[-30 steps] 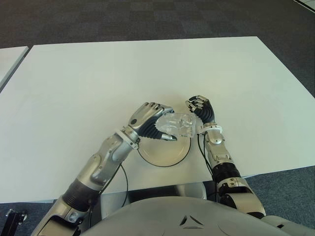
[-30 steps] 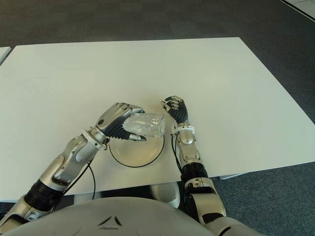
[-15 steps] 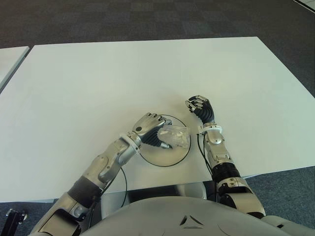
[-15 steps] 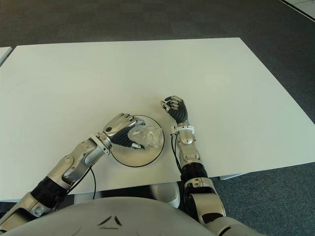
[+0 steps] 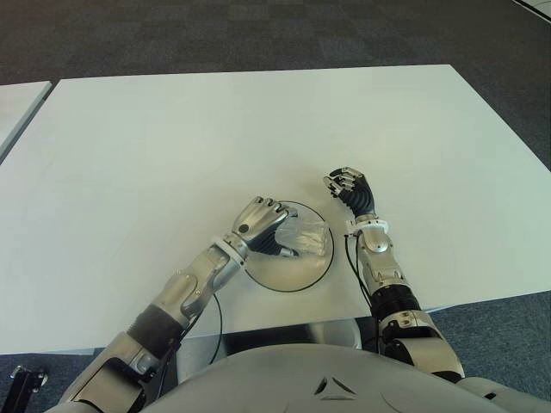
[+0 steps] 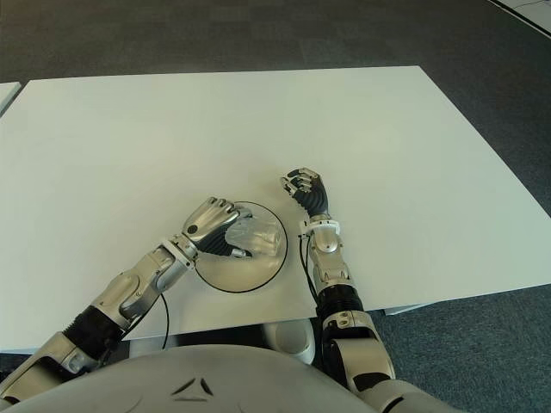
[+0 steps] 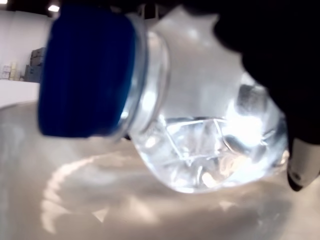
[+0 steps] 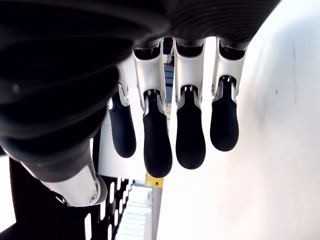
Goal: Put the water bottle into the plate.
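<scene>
A clear water bottle (image 5: 307, 238) with a blue cap (image 7: 85, 70) lies on its side over the round cream plate (image 5: 280, 274) near the table's front edge. My left hand (image 5: 265, 227) is shut on the bottle from above, on the plate's left part. In the left wrist view the bottle's clear body (image 7: 200, 140) sits right down at the plate's surface (image 7: 60, 205), with one dark fingertip (image 7: 301, 167) wrapped round it. My right hand (image 5: 349, 185) shows just right of the plate, its fingers (image 8: 190, 135) loosely bent and holding nothing.
The white table (image 5: 172, 138) stretches far back and to both sides of the plate. Its front edge (image 5: 482, 297) runs close behind my forearms. Dark carpet (image 5: 258, 34) lies beyond the far edge, and a second white table's corner (image 5: 17, 103) shows at the far left.
My left hand has come down with the bottle from above the plate to the plate's surface, drawing slightly leftward. The right hand has not moved.
</scene>
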### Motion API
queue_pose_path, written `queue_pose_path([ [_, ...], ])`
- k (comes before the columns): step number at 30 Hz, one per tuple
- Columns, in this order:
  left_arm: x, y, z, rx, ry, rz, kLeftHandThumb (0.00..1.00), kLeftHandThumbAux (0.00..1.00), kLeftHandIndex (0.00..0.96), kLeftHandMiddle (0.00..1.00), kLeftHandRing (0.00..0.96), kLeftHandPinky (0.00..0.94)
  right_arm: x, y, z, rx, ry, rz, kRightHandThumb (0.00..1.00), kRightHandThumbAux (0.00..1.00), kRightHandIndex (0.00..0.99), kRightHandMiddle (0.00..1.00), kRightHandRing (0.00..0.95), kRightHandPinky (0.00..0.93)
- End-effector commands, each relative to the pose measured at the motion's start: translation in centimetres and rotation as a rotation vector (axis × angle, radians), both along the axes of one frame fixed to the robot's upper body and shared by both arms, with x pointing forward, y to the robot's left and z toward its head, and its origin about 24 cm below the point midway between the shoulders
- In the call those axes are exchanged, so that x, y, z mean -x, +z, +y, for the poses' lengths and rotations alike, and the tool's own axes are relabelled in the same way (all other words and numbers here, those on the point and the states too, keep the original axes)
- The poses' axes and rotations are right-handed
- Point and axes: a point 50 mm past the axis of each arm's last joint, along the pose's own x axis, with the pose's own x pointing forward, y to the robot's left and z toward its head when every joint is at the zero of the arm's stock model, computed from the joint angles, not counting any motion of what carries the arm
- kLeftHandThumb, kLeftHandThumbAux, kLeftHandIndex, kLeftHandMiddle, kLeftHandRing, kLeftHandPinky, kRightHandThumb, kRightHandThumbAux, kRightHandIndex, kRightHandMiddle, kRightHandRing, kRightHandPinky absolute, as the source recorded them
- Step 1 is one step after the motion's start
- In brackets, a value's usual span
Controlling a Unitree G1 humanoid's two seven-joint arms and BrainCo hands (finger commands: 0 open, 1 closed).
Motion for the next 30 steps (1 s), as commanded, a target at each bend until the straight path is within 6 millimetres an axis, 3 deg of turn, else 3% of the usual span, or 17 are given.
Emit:
queue_pose_path([
  [1,-0.42,0.17,-0.16,0.017,-0.003,-0.035,0.849,0.665,0.407,0.588,0.764,0.743,0.11,-0.24,0.03,-0.012,0.0,0.008,0.71,0.728,0.435,0.635,0.644,0.612],
  [6,-0.47,0.09,-0.09,0.028,-0.002,-0.02,0.844,0.665,0.403,0.59,0.734,0.716,0.11,-0.23,0.04,-0.002,-0.005,0.011,0.709,0.728,0.435,0.634,0.641,0.612],
  [10,-0.62,0.17,-0.05,0.023,-0.016,-0.026,0.842,0.662,0.429,0.515,0.694,0.656,0.05,-0.24,0.01,0.003,-0.007,0.015,0.709,0.728,0.435,0.632,0.64,0.611],
  [12,-0.8,0.27,0.01,0.005,-0.036,-0.033,0.831,0.672,0.395,0.511,0.57,0.546,0.04,-0.23,0.0,0.004,-0.008,0.015,0.709,0.728,0.435,0.631,0.639,0.615],
  [13,-0.9,0.32,0.04,-0.007,-0.048,-0.036,0.689,0.636,0.356,0.456,0.486,0.465,0.04,-0.23,0.0,0.004,-0.008,0.014,0.709,0.728,0.435,0.629,0.639,0.618],
  [16,-0.95,0.32,0.06,-0.029,-0.067,-0.047,0.498,0.596,0.286,0.365,0.366,0.345,0.04,-0.19,-0.02,0.006,-0.01,0.012,0.71,0.728,0.435,0.624,0.634,0.608],
  [19,-1.02,0.3,0.11,-0.043,-0.085,-0.054,0.427,0.583,0.246,0.313,0.302,0.274,0.04,-0.19,-0.02,0.008,-0.011,0.014,0.71,0.728,0.435,0.622,0.632,0.602],
  [24,-1.1,0.17,0.19,-0.07,-0.107,-0.053,0.298,0.548,0.141,0.164,0.123,0.064,0.05,-0.18,-0.01,0.011,-0.01,0.014,0.71,0.728,0.435,0.629,0.636,0.605],
  [30,-1.06,0.17,0.37,-0.083,-0.092,-0.038,0.172,0.51,0.043,0.046,0.016,0.006,0.04,-0.21,-0.05,0.011,-0.008,0.017,0.71,0.728,0.435,0.639,0.644,0.607],
])
